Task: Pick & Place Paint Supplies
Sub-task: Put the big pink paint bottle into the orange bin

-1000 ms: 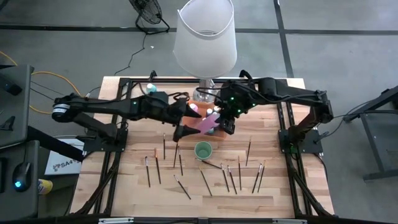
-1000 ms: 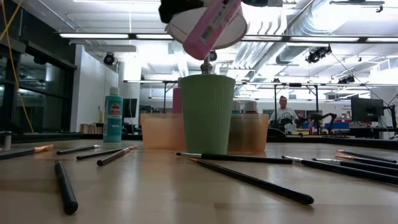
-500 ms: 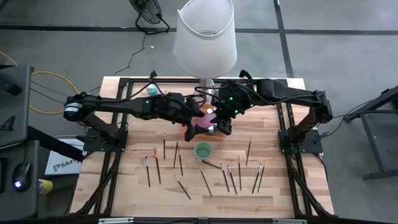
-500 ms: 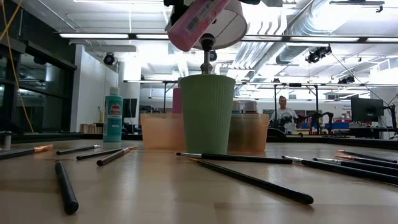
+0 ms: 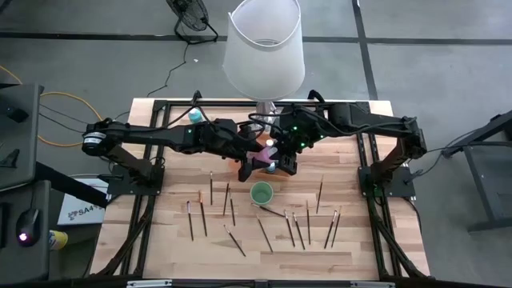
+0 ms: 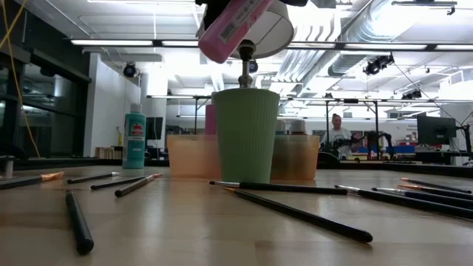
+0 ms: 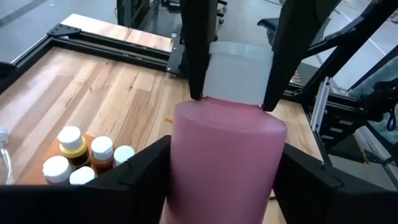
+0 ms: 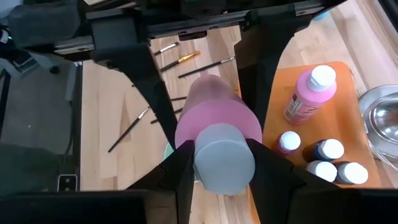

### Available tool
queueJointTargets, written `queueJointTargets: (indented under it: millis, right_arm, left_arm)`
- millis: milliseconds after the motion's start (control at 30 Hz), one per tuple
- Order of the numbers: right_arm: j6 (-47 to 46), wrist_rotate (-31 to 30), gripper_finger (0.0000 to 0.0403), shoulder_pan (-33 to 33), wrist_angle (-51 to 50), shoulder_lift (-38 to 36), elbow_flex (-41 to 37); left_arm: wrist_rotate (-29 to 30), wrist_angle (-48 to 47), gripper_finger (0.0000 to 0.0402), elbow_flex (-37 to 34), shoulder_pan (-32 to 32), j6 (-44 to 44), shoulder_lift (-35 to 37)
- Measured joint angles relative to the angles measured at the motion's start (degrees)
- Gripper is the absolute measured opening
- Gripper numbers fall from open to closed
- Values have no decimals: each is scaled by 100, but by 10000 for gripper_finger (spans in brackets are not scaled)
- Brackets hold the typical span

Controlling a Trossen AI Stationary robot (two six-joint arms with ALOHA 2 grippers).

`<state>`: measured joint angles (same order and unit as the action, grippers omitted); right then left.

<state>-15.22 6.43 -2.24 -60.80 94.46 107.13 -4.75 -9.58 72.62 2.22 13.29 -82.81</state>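
Mid-handover above the table: right gripper (image 8: pixel 217 163) clamps the grey cap of the pink bottle (image 7: pixel 224 155); left gripper (image 7: pixel 225 180) straddles its body, contact unclear. Orange tray (image 8: pixel 283 118) has several bottles. Brushes (image 5: pixel 264 234) lie scattered, still to gather

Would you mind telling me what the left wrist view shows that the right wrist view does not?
Only the left wrist view shows the black table frame behind the pink bottle. Only the right wrist view shows loose brushes on the wood, a second pink bottle upright in the orange tray, and the lamp's round metal base. Both show the right gripper clamped on the pink bottle's white cap, and small paint bottles.
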Motion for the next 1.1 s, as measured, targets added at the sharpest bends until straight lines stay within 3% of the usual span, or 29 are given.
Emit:
queueJointTargets:
  millis: [367, 567, 767, 900, 1100]
  right_arm:
    - [20, -13, 118, 0, -37, 23, 9]
    - [-119, -202, 195, -1, -161, -37, 5]
    - [-410, -1002, 249, 0, -801, -399, 5]
    - [-602, -1509, 256, -1, -990, -742, -4]
    - [-816, -1824, 250, 4, -1053, -1137, -4]
  left_arm:
    - [-15, -26, 208, -7, 0, 2, 0]
    - [210, -88, 207, -7, -2, 51, 25]
    - [430, -18, 207, -65, 0, -149, 157]
    - [613, 210, 207, -565, 0, -204, 475]
    - [1032, 2272, 207, -2087, 0, -209, 1160]
